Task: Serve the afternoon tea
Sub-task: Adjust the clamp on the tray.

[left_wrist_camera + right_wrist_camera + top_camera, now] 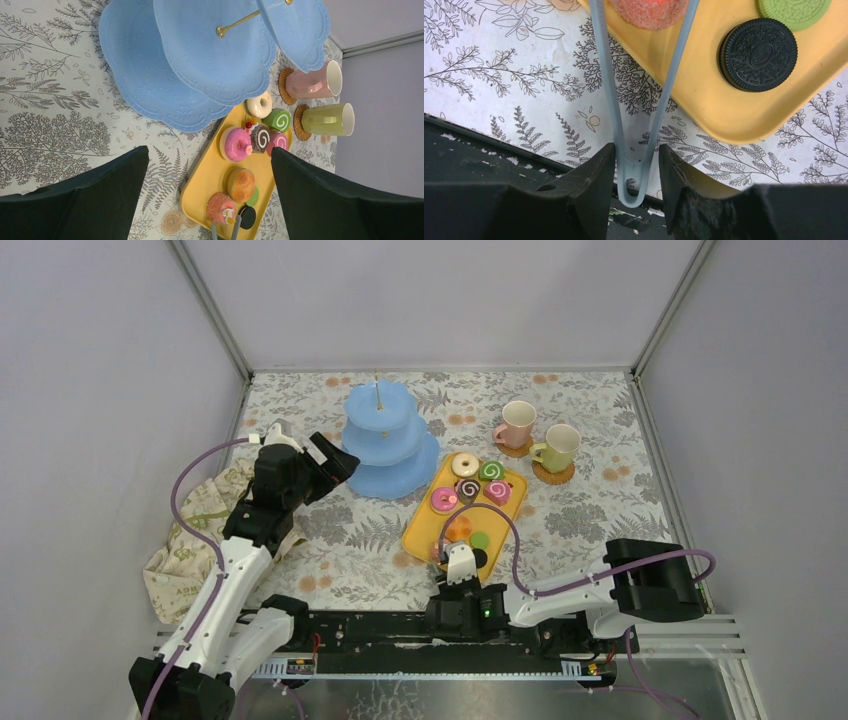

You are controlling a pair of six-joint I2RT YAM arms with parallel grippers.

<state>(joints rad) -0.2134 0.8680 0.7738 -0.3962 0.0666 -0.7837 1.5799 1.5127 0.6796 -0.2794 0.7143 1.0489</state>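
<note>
1. Pastry vs gripper: pink sugared pastry [646, 12] lies at 12 o'clock from the right gripper [636, 155] in the wrist view, between the two blades of the tongs [609, 95]. The tongs' long axis runs 6 to 12, with the bend down at the fingers.
2. Right gripper: its fingers press both sides of the tongs just above the bend, so it is clamped on the tongs. The blade tips are cut off by the frame edge. They are probably touching the pastry, but a pinch can't be confirmed.
3. Left gripper [209, 152]: fingers wide apart and holding nothing, hovering at about 8 o'clock of the light-blue stand [385, 440] in the top view.
4. Locations: the pastry sits at the near end of the yellow tray [704, 100], with a black cookie [758, 54] at its 4 o'clock and a green cookie [795, 10] beyond. From that end of the tray the stand is at 11 o'clock, and the pink mug [517, 423] and pale green mug [560, 446] are at 1 o'clock. No pastry shows on the stand's tiers.
5. Nearer arm: the right arm is nearer the pastry, the left arm nearer the stand. My read is that the next move is a lift, then a carry toward 11 o'clock.
6. Surface and room: the leaf-print table cover [350, 530] is flat. The tray has a low lip to clear. The stand's upper tiers are smaller than the bottom one, and the left gripper crowds its 8 o'clock side, so an approach from 5 o'clock looks freer.
</note>
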